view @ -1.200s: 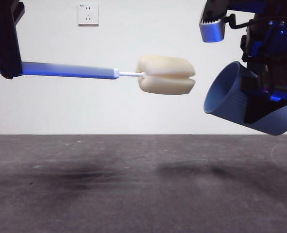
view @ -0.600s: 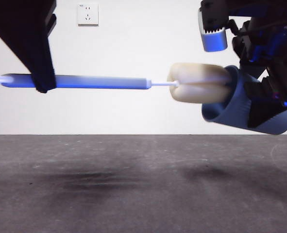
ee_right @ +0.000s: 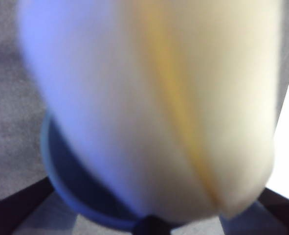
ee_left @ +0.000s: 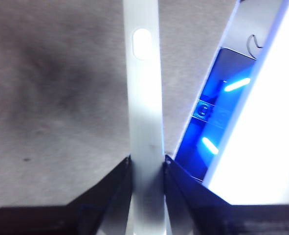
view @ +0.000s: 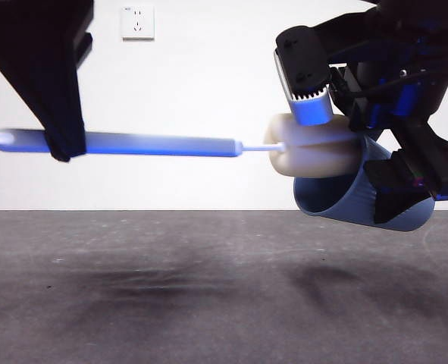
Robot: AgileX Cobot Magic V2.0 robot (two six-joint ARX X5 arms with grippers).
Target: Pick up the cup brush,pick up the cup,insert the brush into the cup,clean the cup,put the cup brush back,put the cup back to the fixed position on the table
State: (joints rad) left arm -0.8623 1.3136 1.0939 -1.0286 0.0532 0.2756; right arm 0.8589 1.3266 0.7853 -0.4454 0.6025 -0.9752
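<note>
Left wrist view — fingers [ee_left: 120, 183] pinch cup brush [ee_left: 145, 122] handle.

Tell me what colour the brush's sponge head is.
Cream-yellow; the sponge head of the cup brush shows best in the front view, partly inside the blue cup.

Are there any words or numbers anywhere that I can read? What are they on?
None can be read.
The wall socket has tiny marks on top, too small to read.
A blue-lit panel in the left wrist view shows dark marks, too blurred to read.
The cup brush, the cup and the table show no writing.
</note>
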